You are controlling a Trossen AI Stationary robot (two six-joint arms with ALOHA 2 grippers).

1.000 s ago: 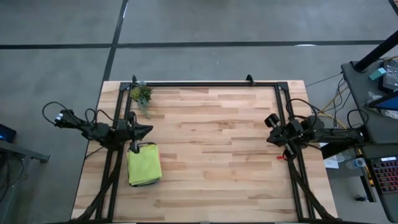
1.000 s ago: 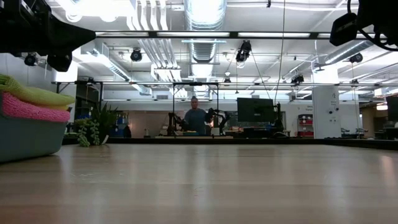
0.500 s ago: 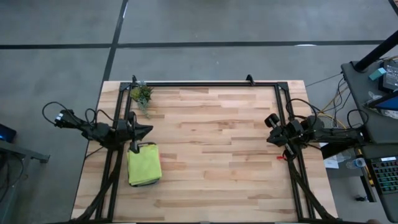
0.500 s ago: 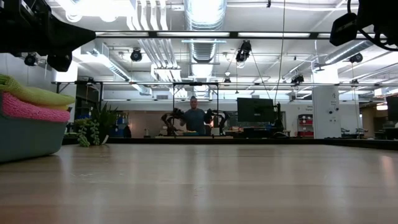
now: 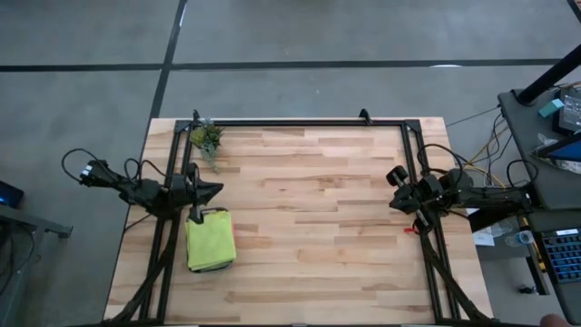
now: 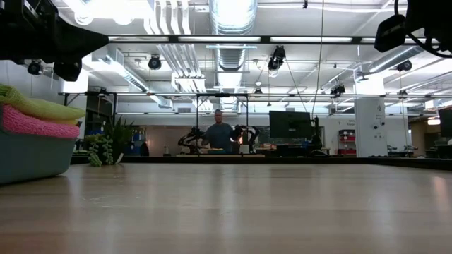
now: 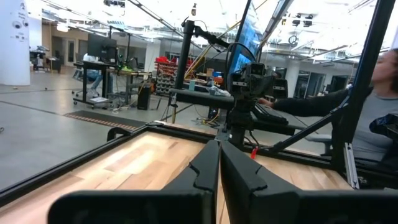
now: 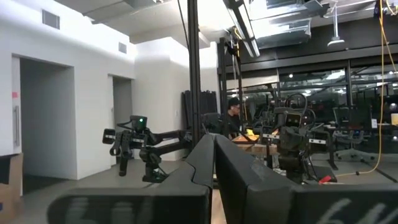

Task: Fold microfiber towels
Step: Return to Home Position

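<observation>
Microfiber towels [image 6: 32, 113] are lying folded in one stack inside a single teal tray [image 6: 25, 156], which is sitting at the left edge of the desk [image 5: 309, 218], just beside the left arm's base. Two layers can be counted from the low view: a lime green towel [image 5: 210, 242] is lying on top as a soft, flat rectangle, and a pink towel [image 6: 39, 123] with a nubby texture is bulging over the tray's rim beneath it. Anything deeper in the tray is hidden by its smooth plastic wall.

One small leafy plant [image 5: 206, 138] is standing near the far-left corner of the desk, apart from the tray. The desk top is pale wooden planking framed by black metal rails.

Two dark arms are showing, one at each side edge. The left hand [image 5: 214, 190] is hovering above the desk just beyond the tray's far end, pointing inward across the desk; in its wrist view the two fingers [image 7: 205, 171] are pressing together with nothing between them. The right hand [image 5: 399, 191] is hanging over the right edge of the desk, well apart from the towels, pointing inward too, and its fingers [image 8: 202, 163] are likewise meeting with nothing held.

One person [image 6: 219, 134] is standing at a bench in the room beyond the desk.
</observation>
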